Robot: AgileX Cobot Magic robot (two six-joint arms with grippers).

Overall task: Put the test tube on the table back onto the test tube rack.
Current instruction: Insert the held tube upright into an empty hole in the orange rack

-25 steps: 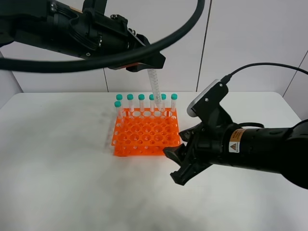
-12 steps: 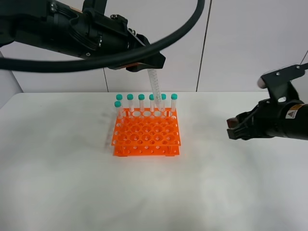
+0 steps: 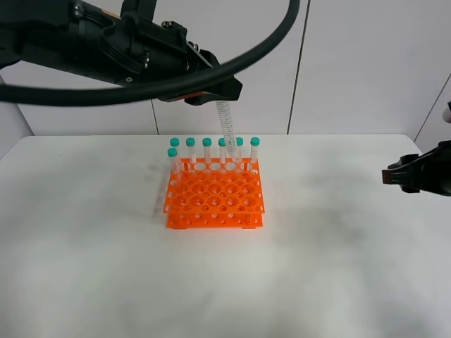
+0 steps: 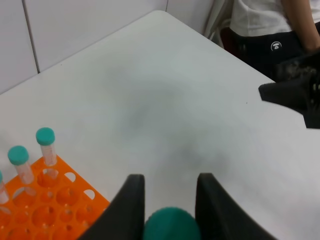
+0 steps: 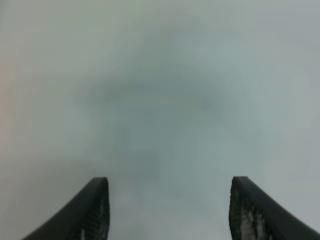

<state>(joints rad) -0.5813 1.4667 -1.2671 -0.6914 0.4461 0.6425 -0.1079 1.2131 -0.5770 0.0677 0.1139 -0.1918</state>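
Observation:
My left gripper is shut on the test tube and holds it upright, its tip just above the back row of the orange test tube rack. In the left wrist view the tube's teal cap sits between the two fingers, with a corner of the rack below. Several identical tubes stand in the rack's back row. My right gripper is open and empty, well above the white table at the far right. Its wrist view shows the spread fingers over bare tabletop.
The left arm and its thick black cable span the upper left above the rack. A person in dark trousers stands beyond the table's far corner. The right gripper also shows in the left wrist view.
The right arm has pulled back from beside the rack to the table's right edge. The left arm and the held tube have not moved.

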